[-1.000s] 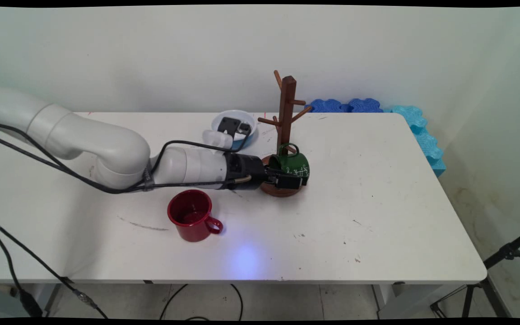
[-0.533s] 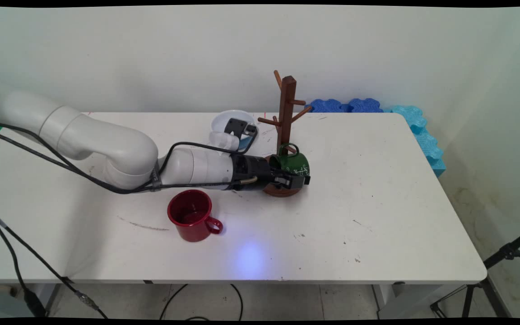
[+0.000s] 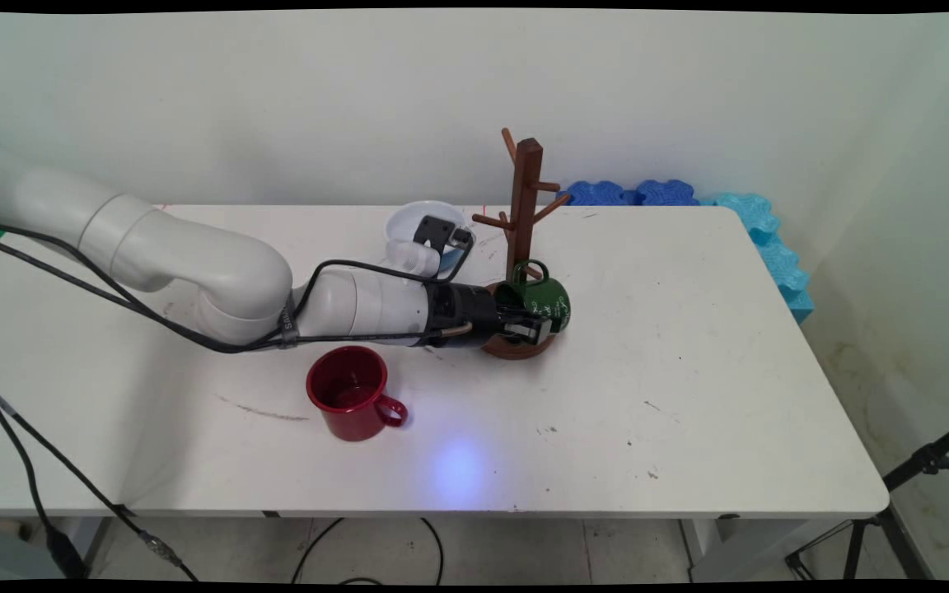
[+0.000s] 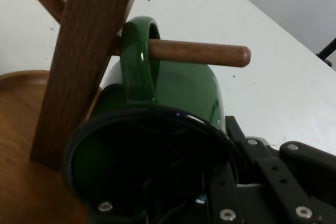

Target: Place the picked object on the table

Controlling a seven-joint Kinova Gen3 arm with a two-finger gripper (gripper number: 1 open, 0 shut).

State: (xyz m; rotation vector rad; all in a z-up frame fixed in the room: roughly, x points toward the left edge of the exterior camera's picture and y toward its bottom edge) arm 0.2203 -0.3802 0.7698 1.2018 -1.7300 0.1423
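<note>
though the arm reaches in low from the left, the gripper (image 3: 534, 326) lies nearly level along the table and is clenched on the green mug (image 3: 542, 301), one finger inside the mouth and the other outside its wall, as the hand view suggests. the mug lies on its side with its mouth toward the gripper, so its long axis runs left to right, in line with the gripper. its handle (image 4: 137, 59) is threaded onto a low peg (image 4: 199, 53) of the wooden mug tree (image 3: 521, 206), the loop sitting close against the upright post while the peg's free end pokes out past it. the mug hangs just above the tree's round base (image 3: 516, 347), right beside the post on its right and near side. whether the handle bears on the peg or merely surrounds it cannot be told.

a red mug (image 3: 351, 393) stands upright near and to the left of the gripper, well apart from the tree, its handle pointing right. a white bowl (image 3: 409, 219) sits farther back, partly hidden by the wrist.

the white table (image 3: 689, 371) is scuffed and marked, with open space to the right and near side. behind it is a plain pale wall; blue foam pieces (image 3: 759, 226) line the far right edge, and a tripod leg (image 3: 927, 461) shows at the lower right.
</note>
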